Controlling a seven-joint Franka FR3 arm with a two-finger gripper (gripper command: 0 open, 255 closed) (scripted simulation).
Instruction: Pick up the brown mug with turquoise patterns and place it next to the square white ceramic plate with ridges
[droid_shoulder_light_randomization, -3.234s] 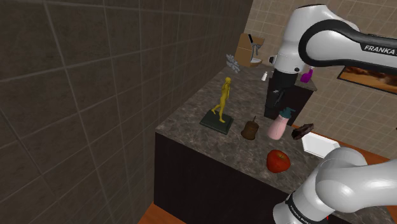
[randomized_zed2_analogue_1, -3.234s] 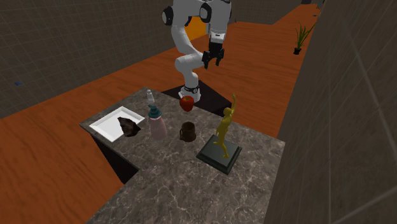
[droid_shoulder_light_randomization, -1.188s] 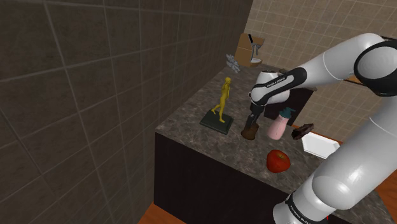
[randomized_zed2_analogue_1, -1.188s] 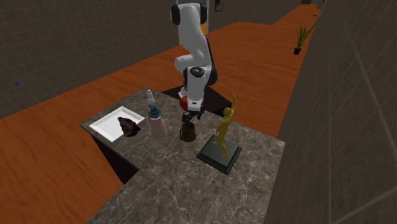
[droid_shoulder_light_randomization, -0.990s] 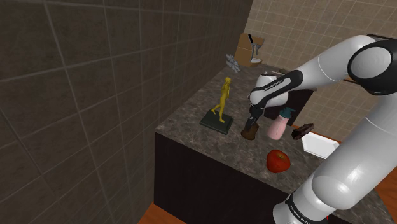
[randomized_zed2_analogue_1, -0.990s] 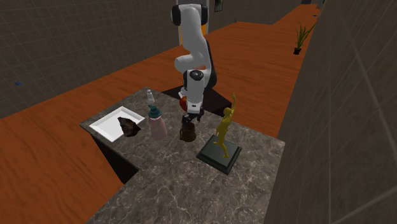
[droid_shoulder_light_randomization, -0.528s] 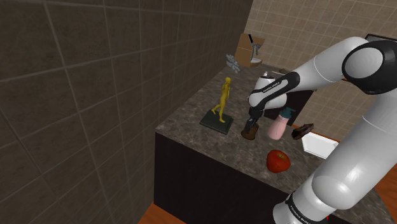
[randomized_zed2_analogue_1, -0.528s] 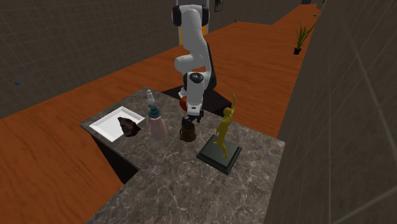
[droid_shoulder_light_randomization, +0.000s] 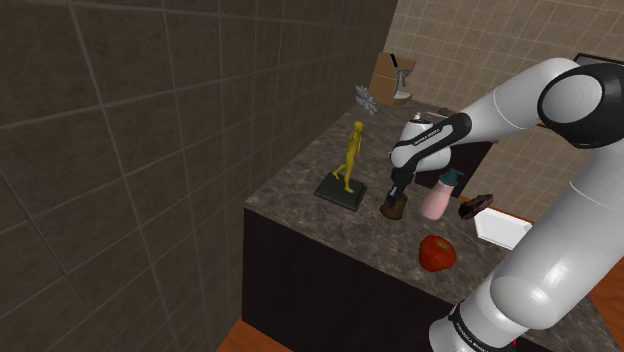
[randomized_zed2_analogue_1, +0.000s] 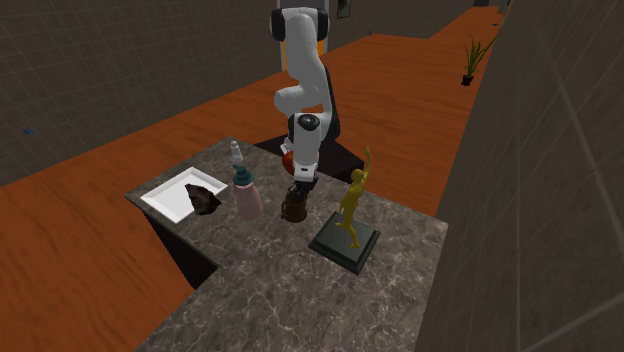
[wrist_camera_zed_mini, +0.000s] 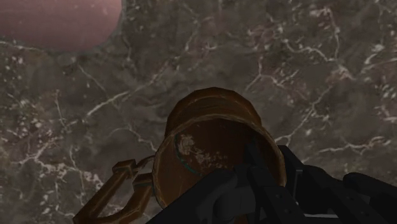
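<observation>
From where I stand, the brown mug with turquoise flecks (droid_shoulder_light_randomization: 394, 207) sits upright on the dark veined marble counter (droid_shoulder_light_randomization: 300, 185), its long axis vertical and its mouth facing straight up. The all-black claw (droid_shoulder_light_randomization: 397, 190) is right on top of it, at 12 o'clock from the mug in the shoulder view. Seen along the wrist, the claw's tip meets the rim, part of it dipping into the cup. I cannot tell whether it has closed on the wall or merely straddles it. The looped handle (wrist_camera_zed_mini: 118, 188) juts out well away from that spot.

The mug's inside looks empty, just brown wall with pale scuffs. The square white plate (randomized_zed2_analogue_1: 165, 198) lies at about 9 o'clock from the mug in the second exterior view, and a dark brown lump (randomized_zed2_analogue_1: 205, 198) lies on the counter beside it. A pink bottle with a teal cap (randomized_zed2_analogue_1: 246, 198) stands between mug and plate, just beside the mug. A red apple (droid_shoulder_light_randomization: 437, 252) and a golden figurine on a dark base (droid_shoulder_light_randomization: 349, 160) flank the route.

I judge the coming lift must go straight up, then pass over or around the bottle towards the plate's edge.
</observation>
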